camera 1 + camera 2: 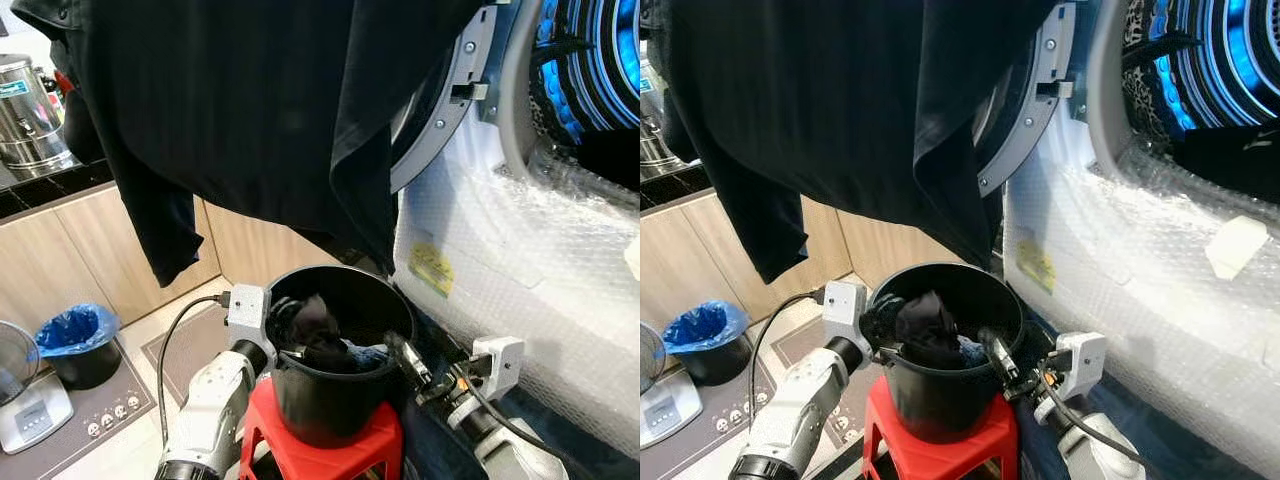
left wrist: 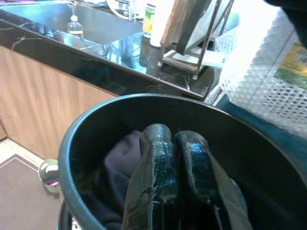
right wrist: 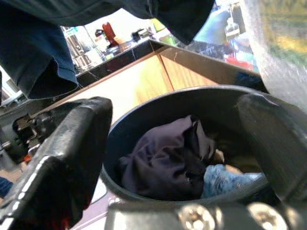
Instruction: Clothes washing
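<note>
While a dark garment (image 1: pixel 250 110) hangs overhead, both grippers sit at the black bucket (image 1: pixel 340 395) on the red stool (image 1: pixel 320 450).

Left gripper (image 2: pixel 173 143) reaches over the rim with its fingers pressed together, holding nothing. Right gripper (image 1: pixel 998 358) rests at the opposite rim, jaws wide apart. Dark clothes (image 3: pixel 165 158) and a blue piece (image 3: pixel 225 179) lie in the bucket. Just beside it stands the washer (image 1: pixel 520 270), its door (image 1: pixel 445 100) open.

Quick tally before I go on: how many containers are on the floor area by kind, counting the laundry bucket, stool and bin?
Black laundry bucket: 1
Red stool under it: 1
Bin with blue liner: 1
Total: 3
The left tool is inside the bucket rim, fingers together; the right tool is at the opposite rim, fingers spread.
</note>
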Controlling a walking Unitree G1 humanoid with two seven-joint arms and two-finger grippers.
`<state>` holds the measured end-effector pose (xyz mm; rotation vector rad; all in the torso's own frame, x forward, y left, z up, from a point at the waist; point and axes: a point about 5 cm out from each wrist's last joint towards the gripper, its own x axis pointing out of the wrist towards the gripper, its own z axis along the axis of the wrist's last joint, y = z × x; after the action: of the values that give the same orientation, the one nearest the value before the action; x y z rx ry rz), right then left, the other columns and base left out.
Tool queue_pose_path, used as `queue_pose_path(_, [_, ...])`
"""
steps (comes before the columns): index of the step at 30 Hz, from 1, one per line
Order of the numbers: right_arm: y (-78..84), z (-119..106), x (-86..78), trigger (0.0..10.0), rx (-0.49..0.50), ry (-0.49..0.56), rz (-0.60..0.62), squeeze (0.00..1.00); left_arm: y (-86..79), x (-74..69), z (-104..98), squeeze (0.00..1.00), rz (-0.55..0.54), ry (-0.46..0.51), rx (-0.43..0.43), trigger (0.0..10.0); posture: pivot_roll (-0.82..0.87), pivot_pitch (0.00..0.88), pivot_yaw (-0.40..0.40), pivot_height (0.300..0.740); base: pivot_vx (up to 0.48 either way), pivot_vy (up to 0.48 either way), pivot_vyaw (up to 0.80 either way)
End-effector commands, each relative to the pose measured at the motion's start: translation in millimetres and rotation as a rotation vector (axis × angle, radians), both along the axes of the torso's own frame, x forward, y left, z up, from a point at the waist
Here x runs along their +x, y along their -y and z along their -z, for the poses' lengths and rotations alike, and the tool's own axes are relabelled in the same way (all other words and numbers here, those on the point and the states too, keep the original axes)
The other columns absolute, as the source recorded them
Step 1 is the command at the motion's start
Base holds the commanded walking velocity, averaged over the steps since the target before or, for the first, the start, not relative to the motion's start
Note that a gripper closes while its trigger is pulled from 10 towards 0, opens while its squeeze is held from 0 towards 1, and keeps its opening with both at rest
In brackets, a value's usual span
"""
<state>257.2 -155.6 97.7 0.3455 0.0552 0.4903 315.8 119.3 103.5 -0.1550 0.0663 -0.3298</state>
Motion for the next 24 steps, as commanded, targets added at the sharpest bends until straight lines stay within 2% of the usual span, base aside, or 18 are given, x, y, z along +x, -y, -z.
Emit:
queue_pose_path(1, [-1.9,0.7,3.3,10.0,-0.006,0.005,0.006,0.00,-5.7,-1.7,-2.7,0.00,-0.020,0.023,0.020,10.0,-0.10,0.000,0.016,0.740,0.000,0.000,0.00])
queue_pose_path(6, [-6.8,1.7,8.3,10.0,-0.009,0.019,-0.001,0.00,-13.3,-6.7,3.9,0.00,-0.050,0.006,0.021,10.0,-0.08,0.000,-0.008,0.740,0.000,0.000,0.00])
queue_pose_path(11, [-7.6,6.4,10.6,10.0,-0.015,0.019,-0.006,0.00,-14.1,-9.1,10.0,0.00,-0.080,0.003,0.061,10.0,-0.07,0.000,-0.013,0.740,0.000,0.000,0.00])
queue_pose_path(13, [-7.9,5.1,11.3,10.0,-0.013,0.025,-0.008,0.00,-14.0,-10.9,8.6,0.00,-0.086,0.005,0.048,10.0,-0.06,0.000,-0.017,0.740,0.000,0.000,0.00])
queue_pose_path(19, [-6.6,8.0,8.5,10.0,-0.031,0.038,-0.060,0.00,-13.0,-14.7,9.0,0.00,-0.057,0.010,0.060,10.0,-0.05,0.000,-0.001,0.740,0.000,0.000,0.00])
queue_pose_path(24, [-4.8,10.2,7.6,10.0,-0.037,0.038,-0.078,0.00,-10.8,-14.5,9.0,0.00,-0.023,0.031,0.126,10.0,-0.04,0.000,-0.003,0.740,0.000,0.000,0.00])
